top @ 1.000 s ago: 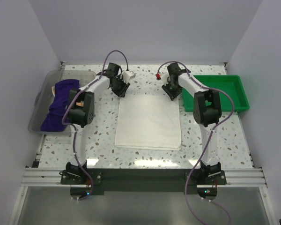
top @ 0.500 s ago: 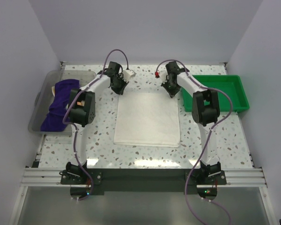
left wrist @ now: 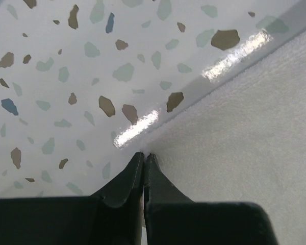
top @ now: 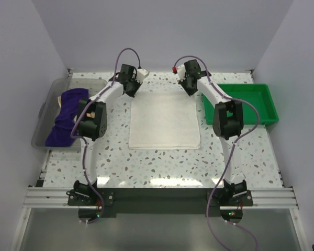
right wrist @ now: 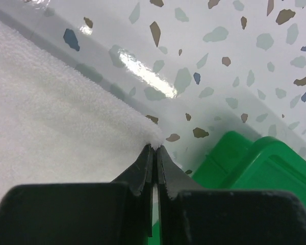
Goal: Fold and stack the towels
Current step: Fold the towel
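Note:
A plain white towel [top: 165,123] lies spread in the middle of the table. My left gripper [top: 131,90] is shut on its far left corner; the left wrist view shows the black jaws [left wrist: 144,154] pressed together right at the tip of the white towel [left wrist: 245,153]. My right gripper [top: 191,90] is shut on the far right corner, and in the right wrist view a bit of the white towel [right wrist: 56,127] sticks out between the closed tips [right wrist: 155,147]. A deep purple towel [top: 65,115] lies crumpled at the left.
The purple towel sits in a clear plastic bin [top: 49,94] at the table's left edge. A green tray [top: 251,102] stands at the right, close to the right gripper, its rim [right wrist: 255,168] just beyond the towel corner. White walls enclose the speckled table [top: 162,162].
Both grippers closed on the towel's far corners and drew back toward the far wall. The white towel slid away from the arm bases, its near edge now farther up the table.

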Controlling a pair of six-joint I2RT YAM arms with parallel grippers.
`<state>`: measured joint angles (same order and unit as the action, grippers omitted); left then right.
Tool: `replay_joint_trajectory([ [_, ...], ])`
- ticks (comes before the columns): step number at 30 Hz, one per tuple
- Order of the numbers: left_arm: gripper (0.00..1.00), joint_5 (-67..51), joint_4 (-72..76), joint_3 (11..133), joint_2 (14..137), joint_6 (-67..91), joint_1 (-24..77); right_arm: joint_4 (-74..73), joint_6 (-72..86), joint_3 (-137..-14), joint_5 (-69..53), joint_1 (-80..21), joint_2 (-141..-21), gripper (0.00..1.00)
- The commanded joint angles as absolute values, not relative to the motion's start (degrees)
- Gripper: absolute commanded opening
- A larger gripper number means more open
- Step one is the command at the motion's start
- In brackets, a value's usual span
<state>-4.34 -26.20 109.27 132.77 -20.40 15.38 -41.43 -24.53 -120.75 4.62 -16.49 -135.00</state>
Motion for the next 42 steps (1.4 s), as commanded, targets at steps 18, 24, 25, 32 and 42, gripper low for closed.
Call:
replay_joint_trajectory([
  [18,0.71,2.73,-15.29,87.39,107.78,19.56,13.45,-37.88,4.78,-106.99,15.30,-19.33,-115.86,0.57],
  [24,0.65,-1.40,-19.42,70.42,94.85,26.62,16.69,-40.08,17.37,-86.42,12.05,-22.41,-103.03,0.52],
  [25,0.63,-2.28,-19.51,68.49,93.79,27.15,17.57,-38.51,18.62,-81.00,10.21,-22.76,-101.53,0.50],
  [32,0.55,-4.48,-15.21,58.63,91.84,31.81,25.04,-29.89,25.31,-67.59,3.25,-24.43,-98.26,0.45],
  [42,0.51,-0.79,-10.90,60.12,100.80,34.10,25.66,-24.18,22.42,-69.34,5.27,-22.50,-108.63,0.40],
])
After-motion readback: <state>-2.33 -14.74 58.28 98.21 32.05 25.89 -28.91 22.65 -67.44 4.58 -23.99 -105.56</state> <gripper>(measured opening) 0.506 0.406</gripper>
